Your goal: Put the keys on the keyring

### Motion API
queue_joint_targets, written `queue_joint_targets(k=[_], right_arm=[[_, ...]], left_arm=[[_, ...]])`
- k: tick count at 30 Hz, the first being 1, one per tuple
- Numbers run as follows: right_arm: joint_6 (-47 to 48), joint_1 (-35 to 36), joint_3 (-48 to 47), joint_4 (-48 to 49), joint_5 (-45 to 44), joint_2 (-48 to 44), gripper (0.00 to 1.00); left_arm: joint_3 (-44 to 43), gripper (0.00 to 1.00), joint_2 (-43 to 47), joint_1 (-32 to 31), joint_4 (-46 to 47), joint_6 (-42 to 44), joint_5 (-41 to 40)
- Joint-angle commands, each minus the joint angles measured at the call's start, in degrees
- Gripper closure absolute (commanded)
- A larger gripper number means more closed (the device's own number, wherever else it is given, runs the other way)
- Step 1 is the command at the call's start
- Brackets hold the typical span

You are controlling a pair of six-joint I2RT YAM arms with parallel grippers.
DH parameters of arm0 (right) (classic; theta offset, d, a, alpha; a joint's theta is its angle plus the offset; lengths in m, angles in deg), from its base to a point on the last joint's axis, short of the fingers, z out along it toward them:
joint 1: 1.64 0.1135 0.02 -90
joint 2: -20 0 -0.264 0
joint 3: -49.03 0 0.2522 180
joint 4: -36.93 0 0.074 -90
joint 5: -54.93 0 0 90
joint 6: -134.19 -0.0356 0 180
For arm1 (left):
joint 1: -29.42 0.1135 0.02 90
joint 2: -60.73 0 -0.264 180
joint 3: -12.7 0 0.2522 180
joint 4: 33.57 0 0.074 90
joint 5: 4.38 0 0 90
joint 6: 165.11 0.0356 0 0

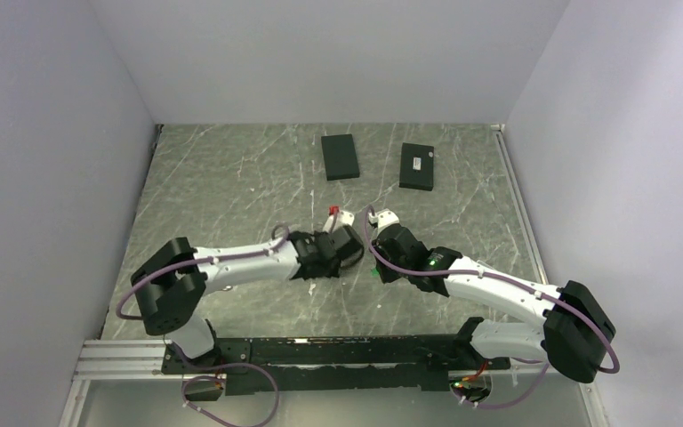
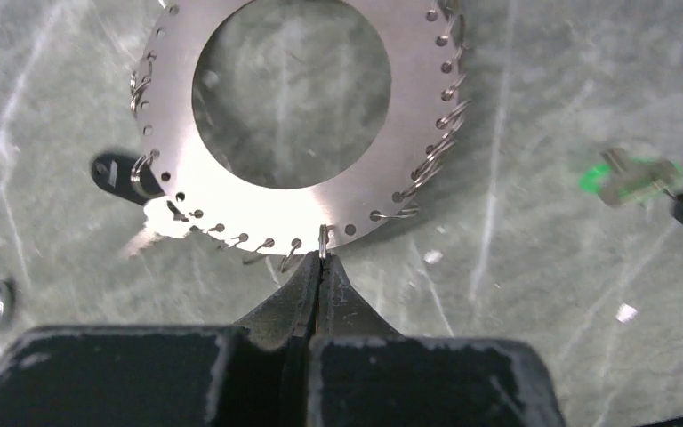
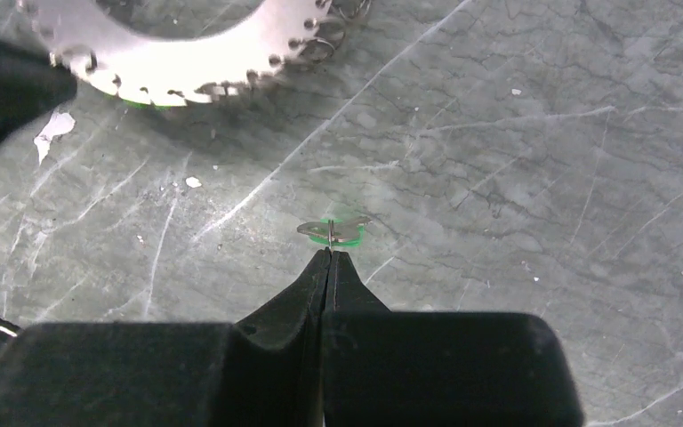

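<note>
Marbled grey table [image 1: 231, 178] carries two black boxes [image 1: 340, 157] near its far edge, and both arms meet mid-table. From the left wrist, the left gripper [image 2: 322, 262] pinches tight on a wire loop [image 2: 323, 238] at the rim of the keyring [image 2: 258, 200]. From the right wrist, the right gripper [image 3: 329, 258] is closed on a green-tagged key [image 3: 333, 231], with the keyring beyond it.

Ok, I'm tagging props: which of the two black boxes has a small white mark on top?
The right black box: a small white mark shows on its top face, near the middle. The left black box is plain black all over.
</note>
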State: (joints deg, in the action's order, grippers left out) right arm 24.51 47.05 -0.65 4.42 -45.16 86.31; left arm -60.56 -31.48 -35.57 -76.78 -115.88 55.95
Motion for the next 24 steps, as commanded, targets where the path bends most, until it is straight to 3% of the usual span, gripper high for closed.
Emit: queue_joint_targets(k=[1,5,10,15,18,20,24], right_arm=[[-0.4,-0.1,-1.2,1.6,-0.1,-1.3,1.00],[-0.5,-0.1,-1.1,2.0,-0.7,-1.6,1.00],[-0.8,-0.1,-1.1,2.8,-0.2,-0.9,1.00],[-0.7,-0.1,-0.8,2.6,-0.3,-1.2,1.00],[-0.9,-0.1,-0.6,2.3,-0.5,-1.6,1.00],[-1.0,-0.1,-0.4,2.2,-0.5,-1.9,1.00],[-1.0,-0.1,-0.4,2.5,-0.2,-1.7,1.00]], left_arm=[[-5.7,1.00,-2.1,5.9,-4.7,16.0,16.0],[-11.5,1.00,-7.3,7.5,-14.3,19.4,23.8],[-6.4,1.00,-11.8,7.7,-9.7,17.7,29.1],[-8.0,0.94,-16.0,8.3,-10.1,16.6,27.8],[-8.5,0.84,-15.8,8.5,-10.4,15.7,26.5],[-7.5,0.70,-13.1,8.6,-9.6,15.2,26.3],[-7.7,0.60,-7.5,8.7,-10.8,14.1,25.9]])
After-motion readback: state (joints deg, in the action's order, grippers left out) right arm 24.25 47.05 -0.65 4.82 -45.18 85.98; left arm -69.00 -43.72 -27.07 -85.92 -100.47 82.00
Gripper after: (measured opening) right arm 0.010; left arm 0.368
